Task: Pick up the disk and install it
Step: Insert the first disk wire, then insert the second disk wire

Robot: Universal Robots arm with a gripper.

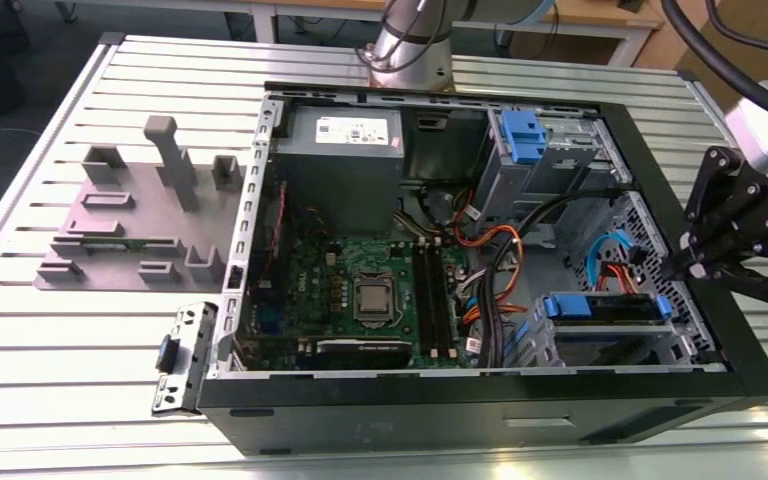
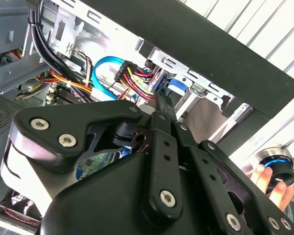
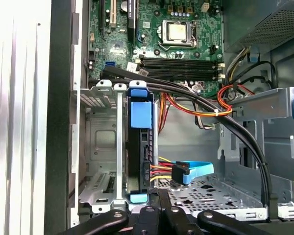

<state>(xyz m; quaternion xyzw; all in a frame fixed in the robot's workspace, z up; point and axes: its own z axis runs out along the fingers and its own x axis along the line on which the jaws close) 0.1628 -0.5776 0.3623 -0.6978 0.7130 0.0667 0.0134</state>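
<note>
Open computer case (image 1: 651, 190) lies on its side on the slatted table (image 1: 37, 330). We find the disk (image 1: 604, 307) at the near corner of the case, on the exterior view's right. It stands on edge in the metal drive cage (image 3: 100, 142), with its blue frame showing at both ends in the first wrist view (image 3: 139, 115).

The gripper (image 1: 688, 268) hangs just beyond the case's right wall, near the disk but apart from it. In both wrist views its fingers (image 3: 160, 197) look drawn close together with nothing between them.

Risks as we judge them:
- Thick black cables (image 3: 210, 110) run across the top of the cage. A blue ribbon cable and red-yellow power leads (image 3: 183, 171) sit just beside the disk. A finger coming in could snag or pull a plug.
- The gap between the disk and the cage plates is tight. A slightly skewed approach would hit sheet metal rather than the blue frame.
- The tall black wall stands between the arm and the bay, so a low path would strike it.
- A person's hand (image 2: 272, 183) holds a round black knob beyond the case, well away from the gripper. That is a pinch hazard if the arm swings outward.
</note>
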